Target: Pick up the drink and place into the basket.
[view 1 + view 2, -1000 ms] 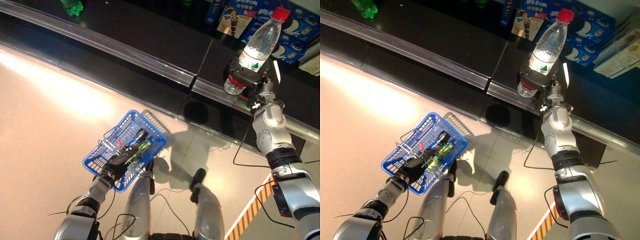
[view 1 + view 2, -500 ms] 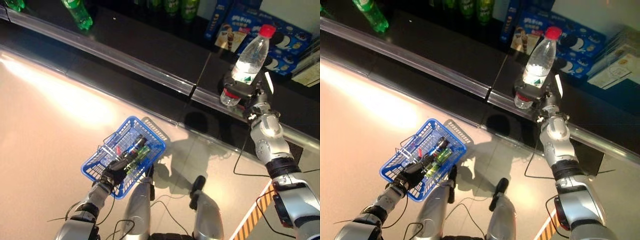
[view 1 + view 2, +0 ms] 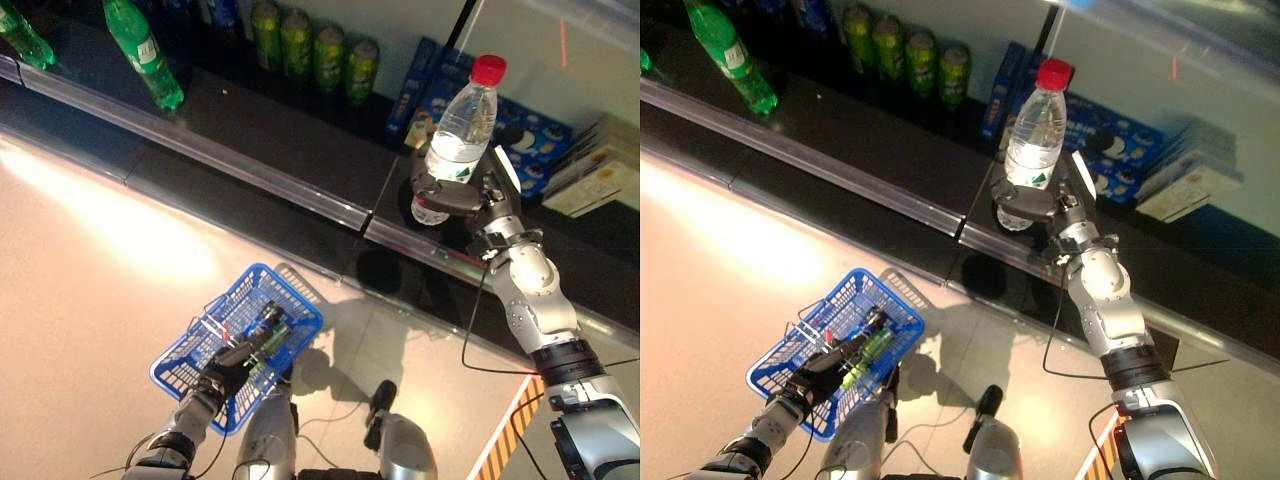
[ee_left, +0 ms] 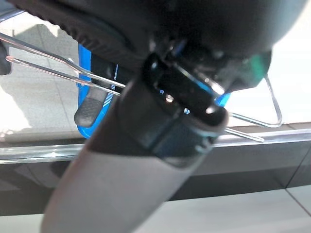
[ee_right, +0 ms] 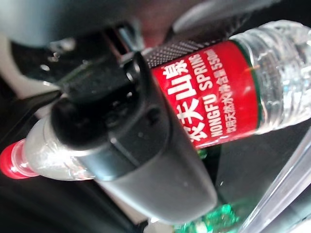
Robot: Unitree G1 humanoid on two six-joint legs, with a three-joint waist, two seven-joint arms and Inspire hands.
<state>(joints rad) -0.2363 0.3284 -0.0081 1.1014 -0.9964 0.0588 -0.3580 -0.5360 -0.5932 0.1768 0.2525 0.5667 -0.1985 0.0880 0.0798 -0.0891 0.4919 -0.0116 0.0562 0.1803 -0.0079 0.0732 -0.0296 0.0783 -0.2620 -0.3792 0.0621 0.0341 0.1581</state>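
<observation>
A clear water bottle (image 3: 458,140) with a red cap and red label (image 5: 218,107) stands nearly upright in the air in front of the dark shelf. My right hand (image 3: 455,195) is shut round its lower part. Low on the left, a blue plastic basket (image 3: 300,305) hangs above the floor. My left hand (image 3: 225,372) is shut on its metal handle (image 4: 43,68). A green bottle (image 3: 868,352) and other dark items lie inside the basket. The bottle is high and to the right of the basket, well apart from it.
The shelf holds green bottles (image 3: 145,60), a row of green cans (image 3: 315,55) and blue snack boxes (image 3: 545,140). A shiny rail (image 3: 250,165) runs along its front edge. An orange-striped floor marking (image 3: 505,440) lies at the lower right.
The camera has tilted up, so more of the shelf shows. My right hand has carried the bottle a little left and set it more upright. The basket still hangs from my left hand.
</observation>
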